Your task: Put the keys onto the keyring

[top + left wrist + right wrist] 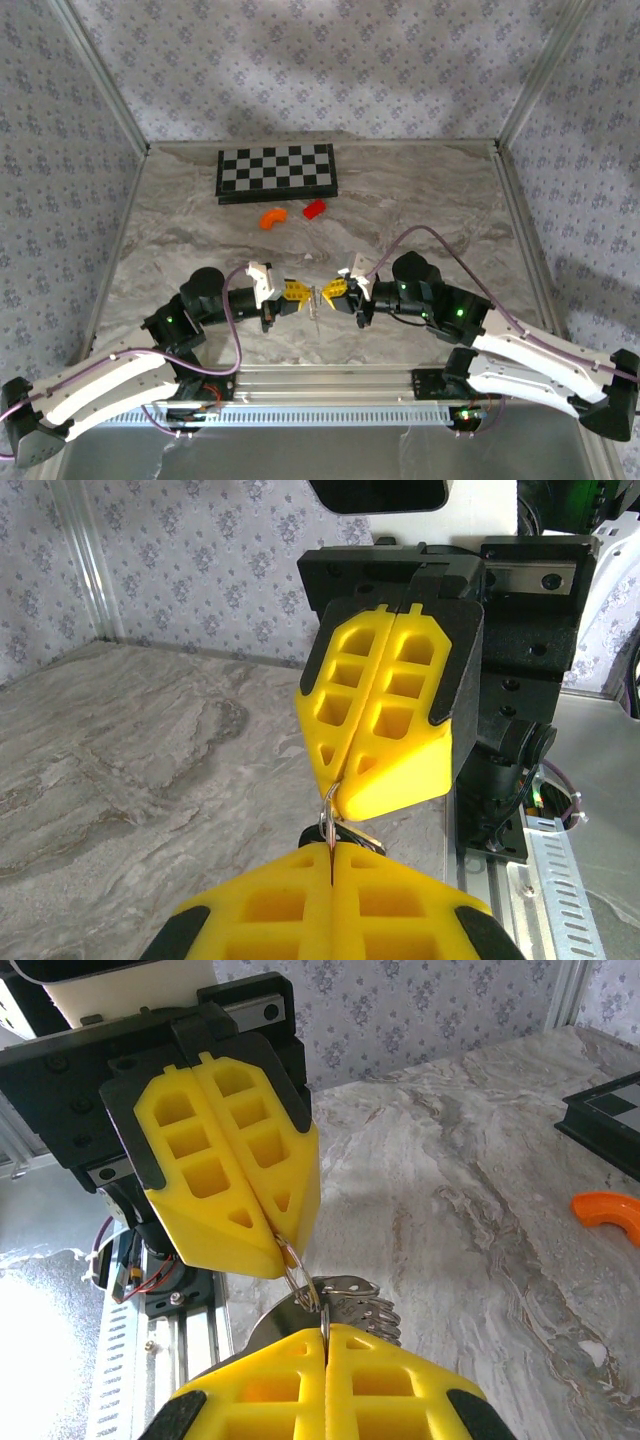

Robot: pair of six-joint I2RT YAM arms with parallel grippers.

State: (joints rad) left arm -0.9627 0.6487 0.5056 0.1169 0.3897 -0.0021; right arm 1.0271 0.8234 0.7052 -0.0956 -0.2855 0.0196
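Keyring [293, 1263] between left gripper [304, 292], right gripper [328, 292] (checkerboard [277, 172] behind).

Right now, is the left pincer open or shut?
Shut. The left pincer shows no gap between fingers and nips the keyring.

Robotics lab test cell, marble-look tabletop [200, 230] stood boxed by aluminium frame posts [100, 75], floral-patterned backdrop walls [330, 60] hung around, left arm [110, 385] and right arm [530, 360] sat bolted to slotted metal rail [330, 414].

Top external: high behind the arm bases, looking down over the table [420, 210]. Wrist cameras: close-range, facing each other along left gripper [330, 852] and right gripper [338, 788], sharing their meeting point, lower centre.
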